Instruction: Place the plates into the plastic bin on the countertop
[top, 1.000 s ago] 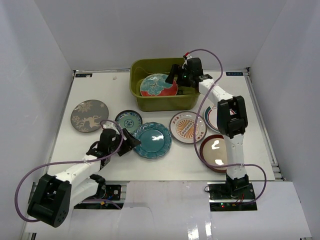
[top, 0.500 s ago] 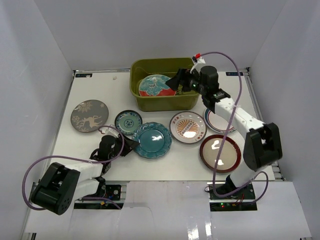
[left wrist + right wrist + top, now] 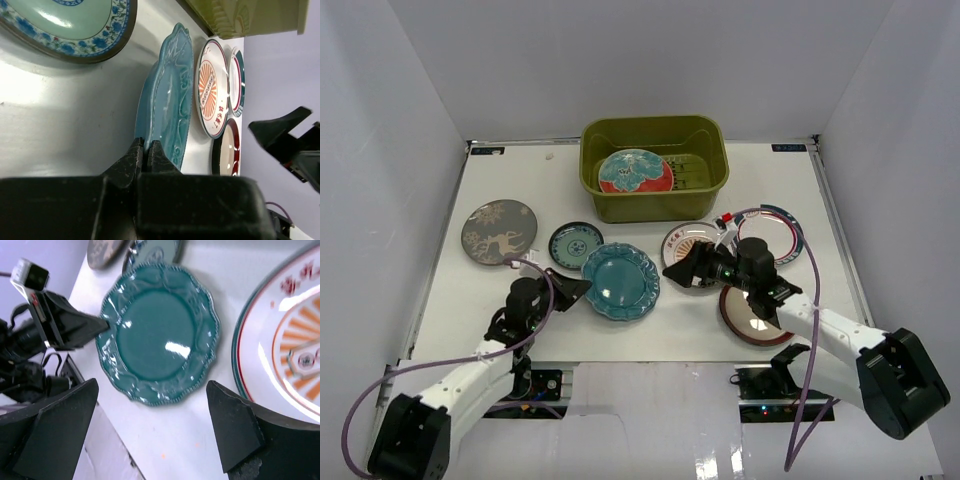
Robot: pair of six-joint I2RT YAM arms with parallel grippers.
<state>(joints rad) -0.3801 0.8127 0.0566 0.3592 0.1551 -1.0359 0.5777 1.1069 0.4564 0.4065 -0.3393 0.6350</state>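
Left gripper [image 3: 147, 150] pinched on scalloped teal plate [image 3: 167, 100] rim. Right gripper [image 3: 685, 268] spread, unloaded, over orange sunburst plate [image 3: 695, 238].

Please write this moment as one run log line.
left end effector: shut on scalloped teal plate rim | right end effector: open, empty | plastic bin: holds red-and-teal plate
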